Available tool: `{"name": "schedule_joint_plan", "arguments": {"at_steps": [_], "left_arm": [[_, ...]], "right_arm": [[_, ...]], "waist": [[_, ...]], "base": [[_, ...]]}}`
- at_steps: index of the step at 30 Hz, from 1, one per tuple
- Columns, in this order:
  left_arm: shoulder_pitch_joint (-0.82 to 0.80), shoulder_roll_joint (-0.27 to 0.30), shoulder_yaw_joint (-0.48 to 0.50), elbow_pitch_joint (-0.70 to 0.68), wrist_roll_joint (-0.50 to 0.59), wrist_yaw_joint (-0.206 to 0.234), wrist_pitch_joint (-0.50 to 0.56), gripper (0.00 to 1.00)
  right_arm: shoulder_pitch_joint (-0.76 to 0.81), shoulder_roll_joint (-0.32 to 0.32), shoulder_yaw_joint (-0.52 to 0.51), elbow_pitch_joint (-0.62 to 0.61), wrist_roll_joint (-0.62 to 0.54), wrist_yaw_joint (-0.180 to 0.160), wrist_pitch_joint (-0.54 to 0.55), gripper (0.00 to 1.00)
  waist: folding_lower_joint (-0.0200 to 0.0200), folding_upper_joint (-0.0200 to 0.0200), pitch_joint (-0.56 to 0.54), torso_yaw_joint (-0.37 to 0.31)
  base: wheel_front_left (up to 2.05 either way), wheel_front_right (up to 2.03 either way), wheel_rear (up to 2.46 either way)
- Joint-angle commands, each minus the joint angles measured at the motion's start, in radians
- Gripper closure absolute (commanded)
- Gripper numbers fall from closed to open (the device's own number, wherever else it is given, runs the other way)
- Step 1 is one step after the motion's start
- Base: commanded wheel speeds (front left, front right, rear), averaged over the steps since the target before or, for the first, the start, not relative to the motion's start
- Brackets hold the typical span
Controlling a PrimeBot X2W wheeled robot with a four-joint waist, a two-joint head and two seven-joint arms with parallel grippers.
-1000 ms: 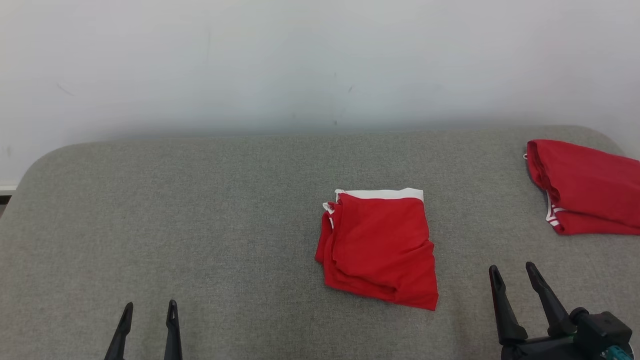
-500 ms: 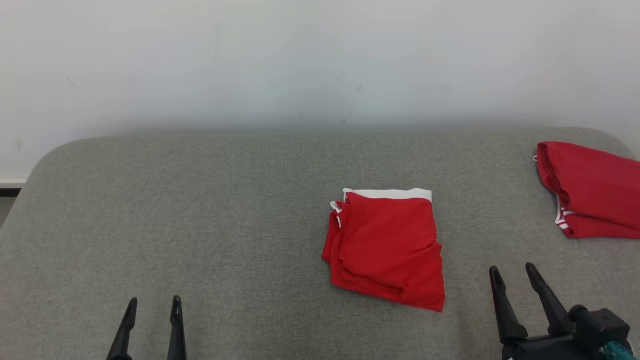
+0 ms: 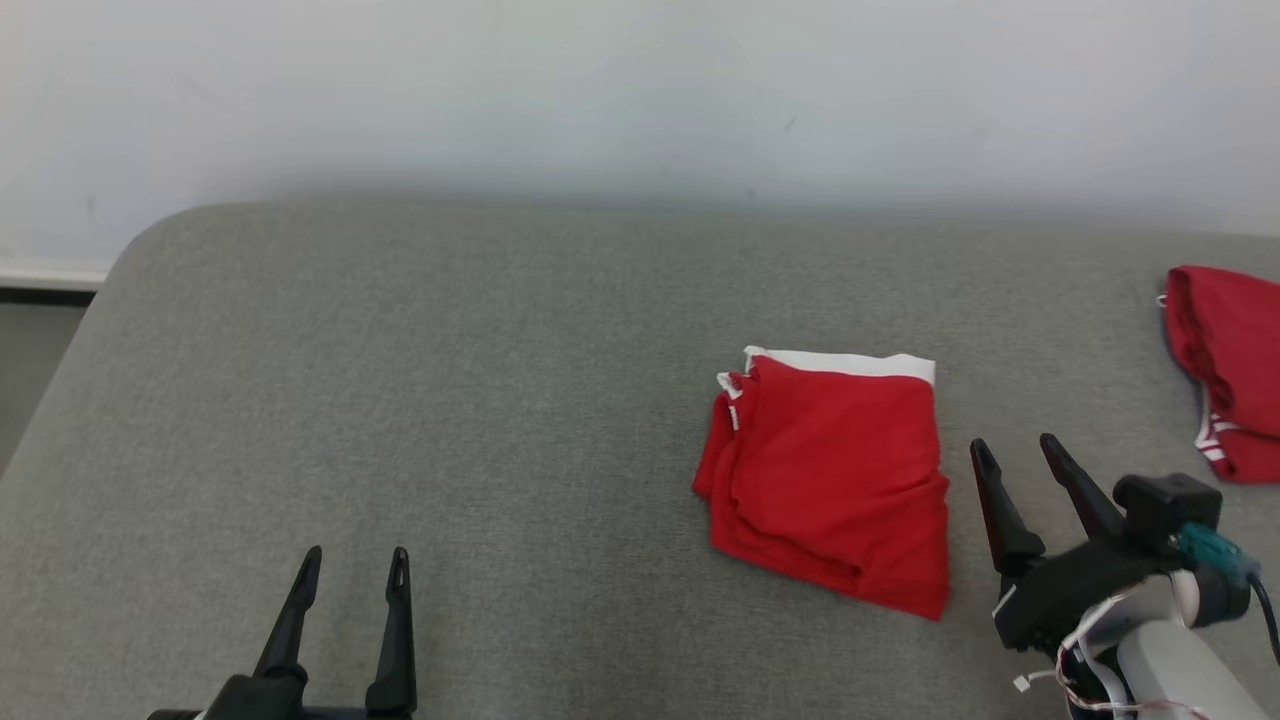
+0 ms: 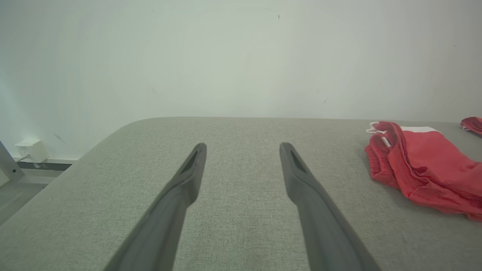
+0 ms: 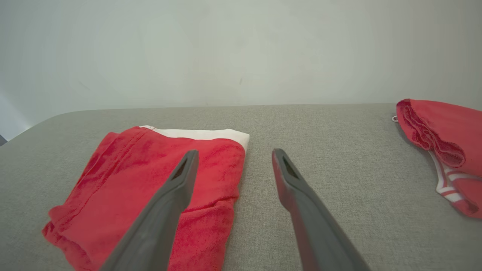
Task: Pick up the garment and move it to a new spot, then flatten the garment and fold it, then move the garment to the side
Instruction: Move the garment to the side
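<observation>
A red garment [image 3: 830, 478] with a white band along its far edge lies folded on the grey padded table [image 3: 450, 400], right of centre. It also shows in the right wrist view [image 5: 150, 180] and at the right of the left wrist view [image 4: 421, 165]. My right gripper [image 3: 1015, 448] stands open just to the garment's right, above its right edge, holding nothing. At the lower left my left gripper [image 3: 355, 555] is open and empty, well away from the garment.
A second red garment [image 3: 1225, 370] with white stripes lies near the table's right edge, seen also in the right wrist view [image 5: 444, 139]. A pale wall [image 3: 640, 90] rises behind the table. The table's left end is rounded, with floor beyond it.
The head camera has turned left and down, shifting the scene right. My right gripper has come forward and closer to the folded garment's right edge. The garments lie as before.
</observation>
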Motion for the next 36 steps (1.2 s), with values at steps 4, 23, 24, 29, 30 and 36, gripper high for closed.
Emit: {"name": "schedule_joint_plan", "arguments": {"at_steps": [4, 23, 24, 29, 30, 36], "left_arm": [[-0.030, -0.001, -0.020, 0.007, -0.007, 0.005, -0.003, 0.00], [-0.068, -0.001, -0.053, 0.017, -0.046, 0.039, -0.003, 0.00], [-0.073, -0.001, -0.054, 0.016, -0.046, 0.040, -0.003, 0.00], [-0.101, -0.001, -0.070, 0.013, -0.048, 0.038, -0.003, 0.00], [-0.107, -0.001, -0.073, 0.011, -0.050, 0.040, -0.003, 0.00], [-0.159, -0.001, -0.101, 0.006, -0.053, 0.046, -0.003, 0.00]], "right_arm": [[-0.069, -0.008, 0.025, 0.096, 0.017, -0.003, 0.010, 0.00], [-0.177, 0.042, 0.177, 0.427, 0.148, -0.003, -0.005, 1.00], [-0.188, 0.034, 0.187, 0.427, 0.155, -0.003, -0.010, 1.00], [-0.261, -0.029, 0.248, 0.400, 0.172, -0.003, -0.019, 1.00], [-0.277, -0.043, 0.267, 0.391, 0.175, -0.003, -0.012, 1.00], [-0.388, -0.169, 0.382, 0.319, 0.191, -0.003, 0.028, 1.00]], "waist": [[-0.0002, -0.0001, 0.053, 0.061], [-0.0002, -0.0001, 0.094, 0.086], [-0.0002, -0.0001, 0.099, 0.082], [-0.0002, -0.0001, 0.136, 0.056], [-0.0002, -0.0001, 0.148, 0.049], [-0.0002, -0.0001, 0.235, 0.003]], "base": [[0.00, 0.00, 0.00], [0.00, 0.00, 0.00], [0.00, 0.00, 0.00], [0.00, 0.00, 0.00], [0.00, 0.00, 0.00], [0.00, 0.00, 0.00]]}}
